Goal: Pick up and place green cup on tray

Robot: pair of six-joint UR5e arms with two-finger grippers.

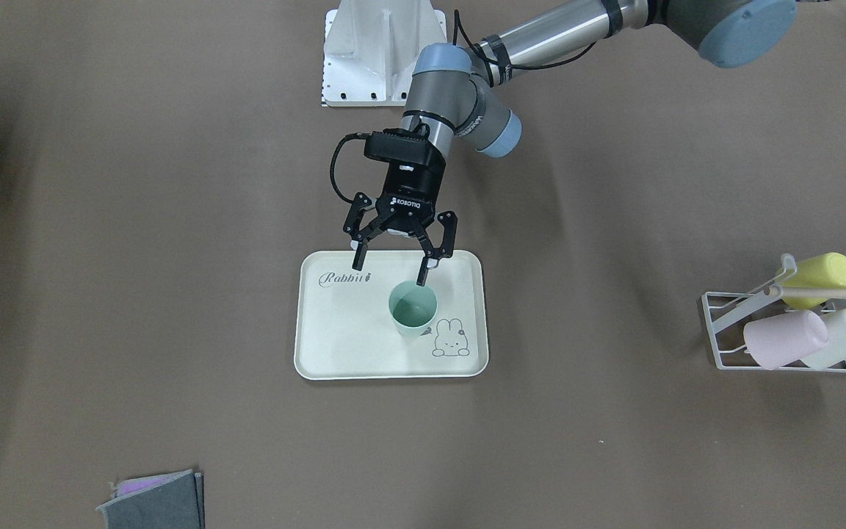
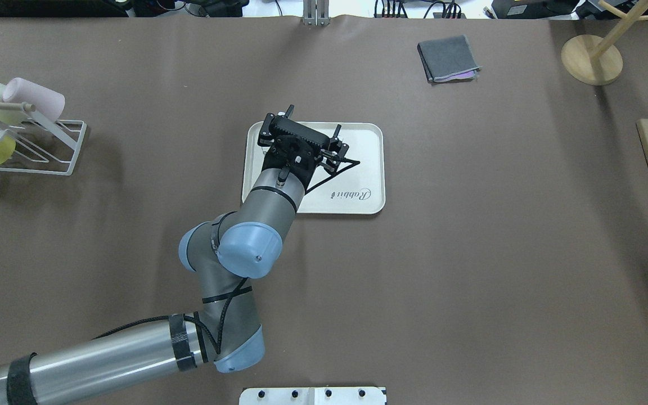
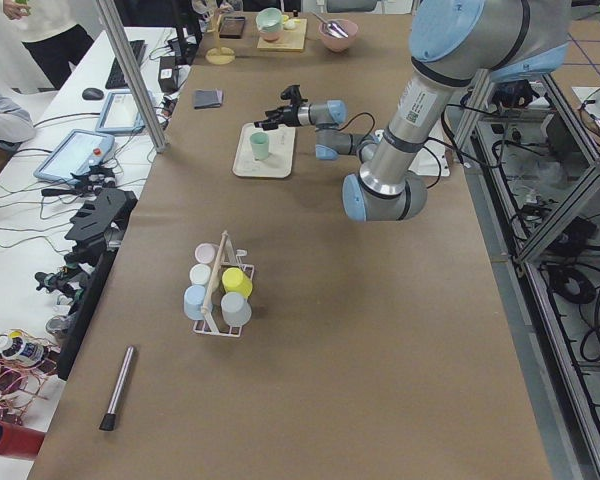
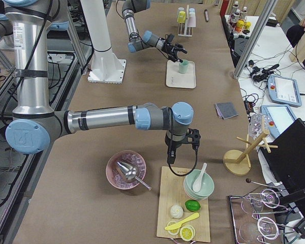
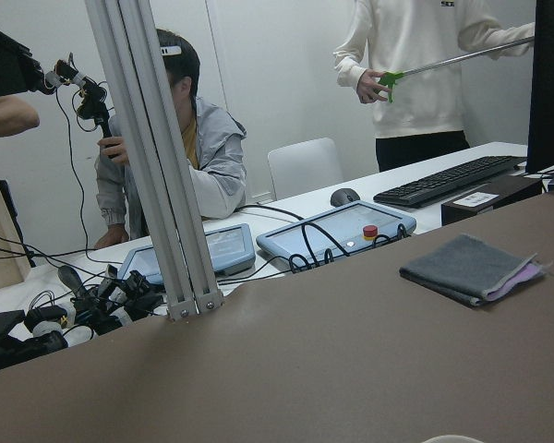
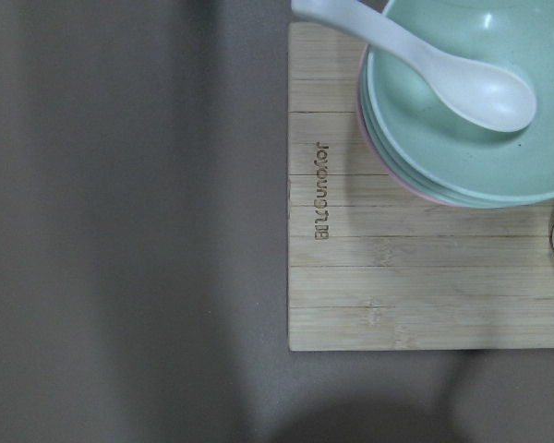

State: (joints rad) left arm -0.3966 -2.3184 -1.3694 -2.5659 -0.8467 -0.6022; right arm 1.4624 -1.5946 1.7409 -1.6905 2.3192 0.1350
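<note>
The green cup (image 1: 413, 309) stands upright on the cream Rabbit tray (image 1: 342, 345), near the bunny drawing. My left gripper (image 1: 390, 272) hangs just above the cup's robot side, jaws spread wide and empty; one fingertip (image 1: 423, 279) is by the cup's rim. In the overhead view the left gripper (image 2: 301, 140) hides the cup over the tray (image 2: 363, 169). The exterior left view shows the cup (image 3: 260, 146) on the tray (image 3: 265, 168). My right gripper (image 4: 182, 140) hovers far off, over a wooden board; I cannot tell whether it is open or shut.
A wire rack of several pastel cups (image 1: 812, 323) lies at the table's left end. A folded grey cloth (image 2: 448, 58) is beyond the tray. A wooden board (image 6: 397, 277) with stacked bowls and a spoon, a pink bowl (image 4: 126, 170) and a wooden stand (image 2: 591, 59) are at the right end.
</note>
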